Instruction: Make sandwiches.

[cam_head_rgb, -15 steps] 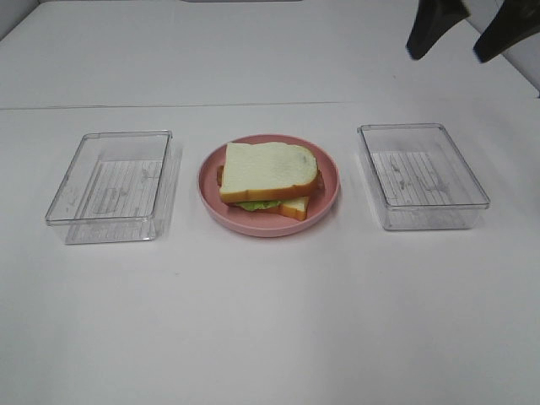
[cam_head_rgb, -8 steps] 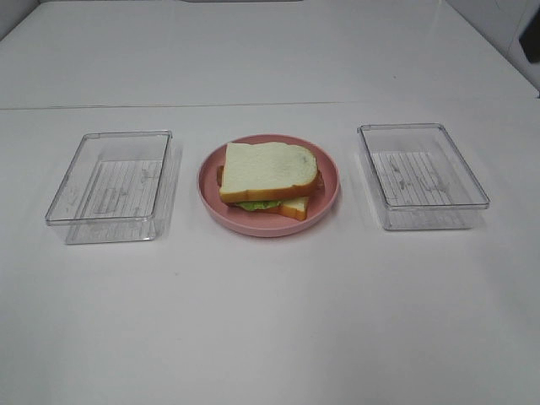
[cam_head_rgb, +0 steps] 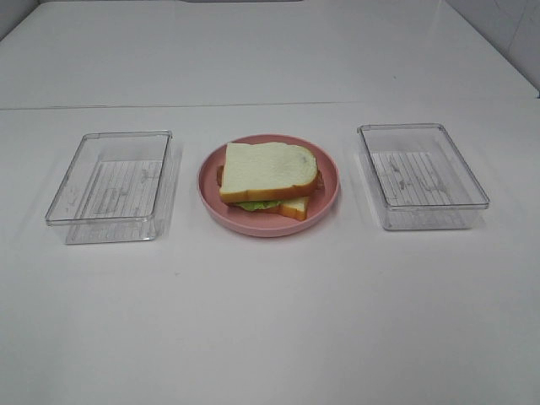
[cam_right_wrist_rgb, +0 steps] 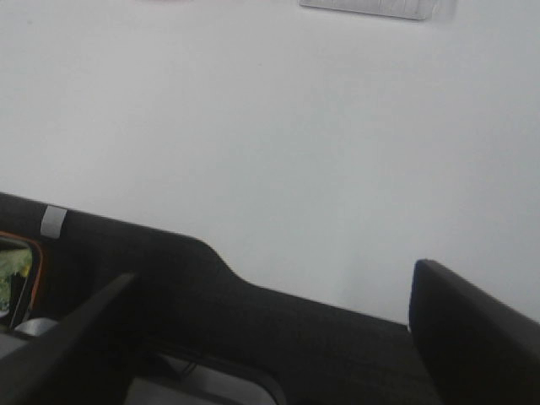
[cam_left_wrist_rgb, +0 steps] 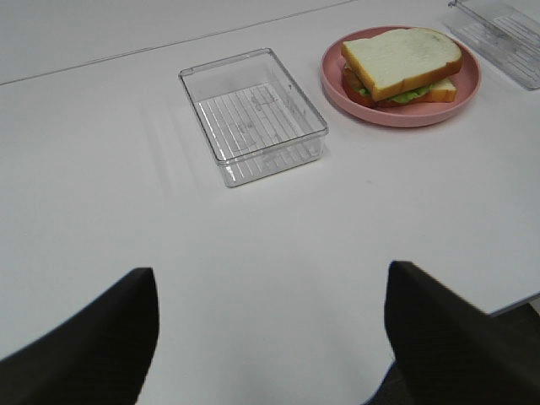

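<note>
White table [cam_head_rgb: 270,321]; sandwich [cam_head_rgb: 268,179] plated, far from both empty tools.

High view: looks steeply down from the table's [cam_head_rgb: 270,337] near edge toward the far edge; plate [cam_head_rgb: 325,202] in the middle, a tray [cam_head_rgb: 63,215] on each side.
Left wrist view: low over the near left part of the table, facing the far right; left gripper [cam_left_wrist_rgb: 270,337] in front.
Right wrist view: close, facing bare white surface; right gripper [cam_right_wrist_rgb: 278,337] in front.
Shared: high and left wrist views both hold the plate, sandwich [cam_left_wrist_rgb: 396,63] and left tray.
</note>
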Controlling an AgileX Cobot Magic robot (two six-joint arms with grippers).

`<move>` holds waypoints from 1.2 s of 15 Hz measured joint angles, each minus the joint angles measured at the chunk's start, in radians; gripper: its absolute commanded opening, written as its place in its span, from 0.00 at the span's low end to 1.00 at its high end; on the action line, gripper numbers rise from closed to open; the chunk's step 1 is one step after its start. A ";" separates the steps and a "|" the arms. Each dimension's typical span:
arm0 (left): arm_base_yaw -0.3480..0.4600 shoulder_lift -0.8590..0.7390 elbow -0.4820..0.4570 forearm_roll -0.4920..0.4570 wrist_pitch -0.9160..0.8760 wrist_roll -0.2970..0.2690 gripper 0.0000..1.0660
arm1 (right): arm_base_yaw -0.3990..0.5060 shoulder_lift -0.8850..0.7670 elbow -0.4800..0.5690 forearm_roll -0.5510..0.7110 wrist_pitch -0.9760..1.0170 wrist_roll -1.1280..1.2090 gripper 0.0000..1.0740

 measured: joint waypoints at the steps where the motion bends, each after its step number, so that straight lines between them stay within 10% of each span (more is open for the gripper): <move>1: 0.000 0.000 0.000 0.000 0.000 0.001 0.67 | 0.000 -0.077 0.042 -0.001 -0.031 0.000 0.74; 18: 0.025 0.000 0.000 -0.001 0.000 0.001 0.67 | -0.015 -0.292 0.074 0.003 -0.096 -0.001 0.73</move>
